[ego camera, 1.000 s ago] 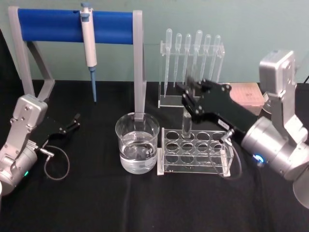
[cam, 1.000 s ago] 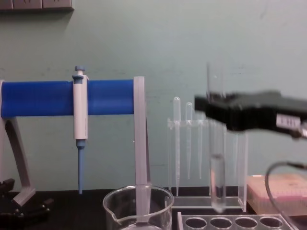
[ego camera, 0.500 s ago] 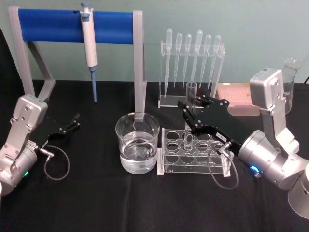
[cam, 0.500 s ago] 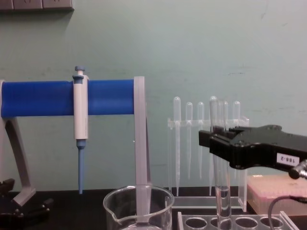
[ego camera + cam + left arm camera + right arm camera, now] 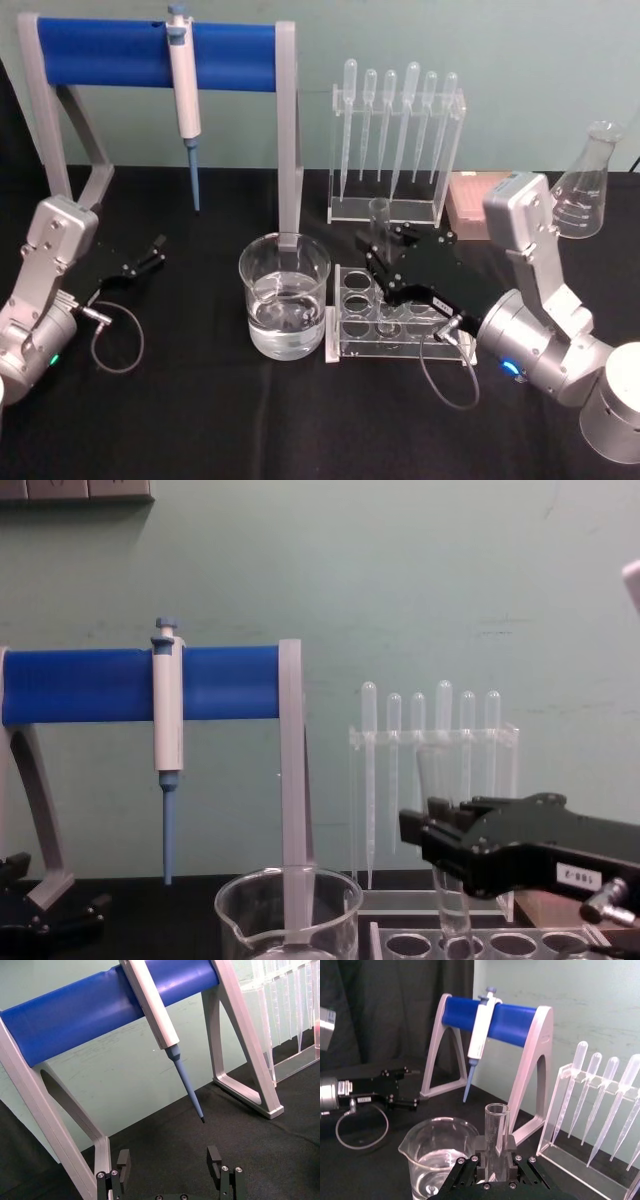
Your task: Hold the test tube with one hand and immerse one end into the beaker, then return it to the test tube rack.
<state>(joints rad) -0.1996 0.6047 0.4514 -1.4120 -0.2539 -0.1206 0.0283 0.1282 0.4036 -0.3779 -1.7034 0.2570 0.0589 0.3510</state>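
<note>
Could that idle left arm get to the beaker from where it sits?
Probably yes. The left gripper rests open on the cloth, and only bare black cloth lies between it and the beaker; whether it stretches that far is uncertain.

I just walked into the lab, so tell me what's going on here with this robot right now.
The right gripper is shut on the test tube, holding it upright with its lower end down in a well of the clear tube rack, right beside the beaker of water. The left gripper rests open on the black table, off to the left near the pipette stand.
</note>
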